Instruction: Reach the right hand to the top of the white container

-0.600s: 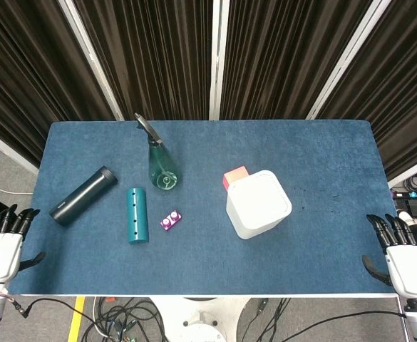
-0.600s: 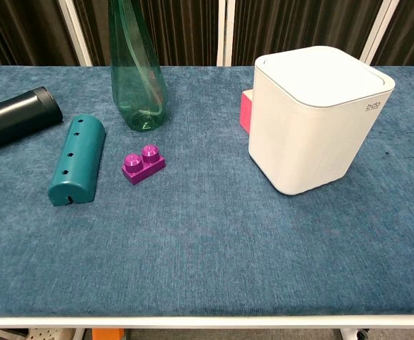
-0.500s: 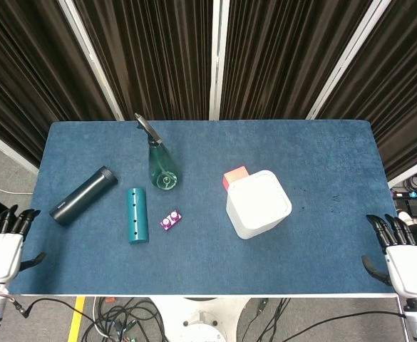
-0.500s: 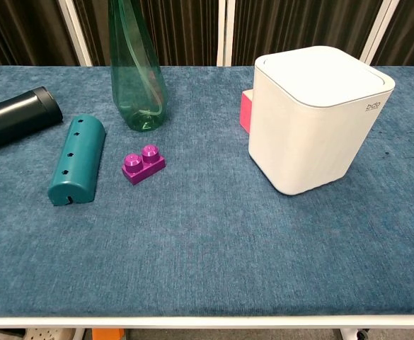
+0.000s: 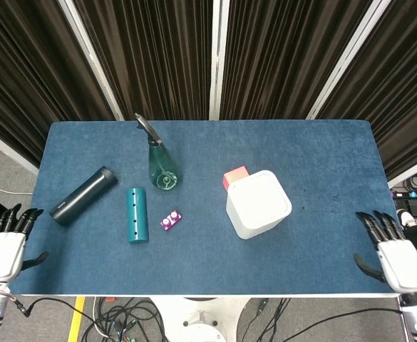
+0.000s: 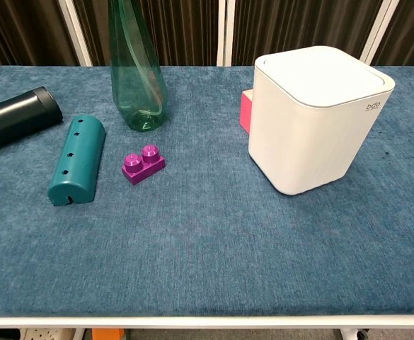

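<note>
Robot lab: blue-felt table (image 5: 322,157), black curtain backdrop (image 5: 158,57), loose cables (image 5: 122,317) on floor.

On the blue bench (image 5: 322,157) lie a black flask (image 5: 83,194), teal cylinder (image 5: 137,215), purple brick (image 5: 170,220), pink block (image 5: 234,175) and an upright green bottle (image 5: 161,168).

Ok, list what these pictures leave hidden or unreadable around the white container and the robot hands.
- Pink block: mostly hidden behind the white container in both views; its full shape is unknown.
- Small lettering on the container's side, chest view: too small to read.
- Green spray bottle: top cut off by the chest view's upper edge.
- Right robot hand and left robot hand: absent from the chest view; palms hidden in the head view.
</note>
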